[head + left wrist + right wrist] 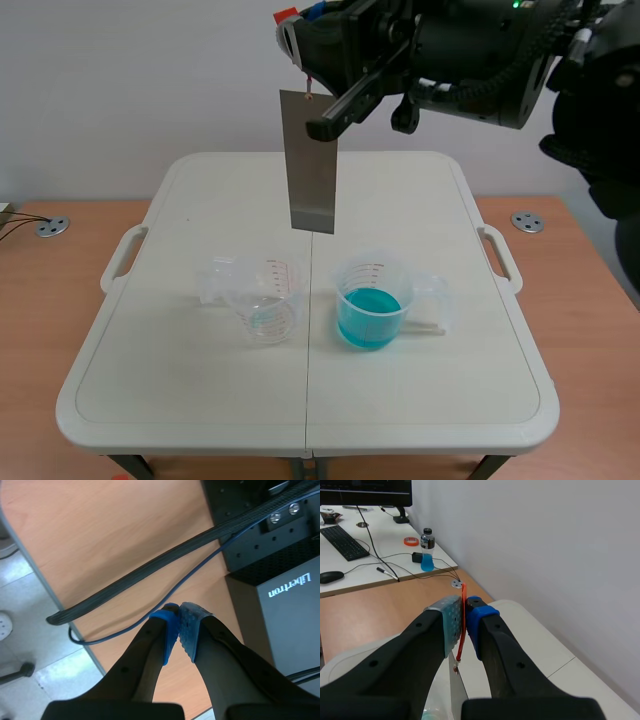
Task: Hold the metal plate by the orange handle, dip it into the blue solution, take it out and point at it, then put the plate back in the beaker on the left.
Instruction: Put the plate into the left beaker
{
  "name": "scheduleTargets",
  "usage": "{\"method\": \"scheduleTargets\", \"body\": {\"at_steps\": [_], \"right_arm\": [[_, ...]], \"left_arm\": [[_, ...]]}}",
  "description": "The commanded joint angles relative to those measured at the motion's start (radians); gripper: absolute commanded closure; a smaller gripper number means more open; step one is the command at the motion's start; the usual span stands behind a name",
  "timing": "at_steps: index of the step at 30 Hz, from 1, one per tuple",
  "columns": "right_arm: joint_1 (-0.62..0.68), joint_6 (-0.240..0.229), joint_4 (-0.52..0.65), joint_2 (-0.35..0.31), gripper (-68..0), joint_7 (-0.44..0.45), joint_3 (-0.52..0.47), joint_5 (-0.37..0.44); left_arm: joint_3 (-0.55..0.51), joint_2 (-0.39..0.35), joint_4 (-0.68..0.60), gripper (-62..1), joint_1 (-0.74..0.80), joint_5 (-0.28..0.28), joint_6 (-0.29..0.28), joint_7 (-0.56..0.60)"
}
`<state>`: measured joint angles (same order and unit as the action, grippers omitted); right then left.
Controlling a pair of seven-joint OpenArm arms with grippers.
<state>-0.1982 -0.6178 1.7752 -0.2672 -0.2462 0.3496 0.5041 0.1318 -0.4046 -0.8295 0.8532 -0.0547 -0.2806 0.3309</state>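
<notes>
Putting the plate back looked next. Right end effector (465, 617), clamped on the thin orange handle (464, 592), dangled the flat grey metal plate (311, 165) high, needing lowering into the clear left beaker.

Bright, even indoor light, faint soft shadow under the blue beaker (371, 303), white table (180, 400) evenly lit

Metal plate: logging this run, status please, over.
Right gripper shut on thin orange handle; left gripper shut, empty. Grey metal plate hangs free over white table. Nothing between it and clear beaker of blue solution.

Plate (311, 165) high over gap between left beaker (266, 298), right beaker (371, 300).
</notes>
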Motion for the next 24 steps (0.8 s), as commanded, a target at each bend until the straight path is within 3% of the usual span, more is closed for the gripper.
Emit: {"method": "scheduleTargets", "body": {"at_steps": [1, 14, 24], "right_arm": [[-0.038, 0.005, -0.009, 0.015, -1.3, 0.012, 0.01, -0.005], [-0.132, 0.004, -0.159, 0.126, -1.3, 0.011, 0.106, -0.065], [-0.134, 0.004, -0.173, 0.174, -1.3, 0.002, 0.152, -0.101]], "left_arm": [[0.005, -0.003, -0.005, -3.0, 0.008, -0.005, -0.002, 0.009], [0.02, 0.025, 0.029, -3.0, 0.008, -0.005, -0.003, 0.009], [0.02, 0.024, 0.032, -3.0, 0.008, -0.005, -0.002, 0.009]]}}
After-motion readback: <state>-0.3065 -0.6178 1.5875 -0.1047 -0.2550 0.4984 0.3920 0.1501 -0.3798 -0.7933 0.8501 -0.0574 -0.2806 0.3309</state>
